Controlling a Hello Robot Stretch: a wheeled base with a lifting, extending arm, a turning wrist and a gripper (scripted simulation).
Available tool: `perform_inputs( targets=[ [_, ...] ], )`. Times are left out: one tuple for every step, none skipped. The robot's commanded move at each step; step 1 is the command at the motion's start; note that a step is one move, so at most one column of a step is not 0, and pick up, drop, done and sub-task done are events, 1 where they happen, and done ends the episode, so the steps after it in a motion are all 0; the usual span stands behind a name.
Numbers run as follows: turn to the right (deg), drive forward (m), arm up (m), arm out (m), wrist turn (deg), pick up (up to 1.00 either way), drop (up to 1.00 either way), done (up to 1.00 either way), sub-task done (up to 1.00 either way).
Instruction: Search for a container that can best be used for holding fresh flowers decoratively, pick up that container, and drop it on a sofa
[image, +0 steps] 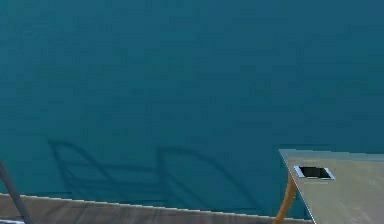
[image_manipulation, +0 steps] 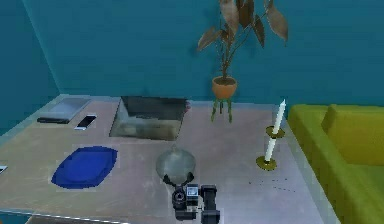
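Note:
A grey, rounded, glassy vessel (image_manipulation: 177, 162) stands on the pale table (image_manipulation: 140, 160) near its front edge. My gripper (image_manipulation: 182, 187) shows as a dark body just below that vessel, its fingers reaching up to it. The vessel rests on the tabletop, so I cannot tell whether the gripper holds anything. A yellow-green sofa (image_manipulation: 350, 150) stands at the arm side view's right, beside the table's end. Near the table's far edge is a leafy plant in an orange pot (image_manipulation: 225, 88).
On the table lie a blue oval mat (image_manipulation: 85, 166), an open laptop (image_manipulation: 150, 115), a phone (image_manipulation: 86, 122) and a dark remote (image_manipulation: 53, 120). Two white candles (image_manipulation: 279, 118) (image_manipulation: 268, 150) stand near the sofa. The forward view has a teal wall (image: 180, 90) and a table corner (image: 345, 185) with a phone (image: 315, 172).

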Motion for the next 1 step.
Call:
perform_inputs(
  targets=[
    [0.0, 0.0, 0.0, 0.0, 0.0, 1.0, 0.0, 0.0, 0.0]
  ],
)
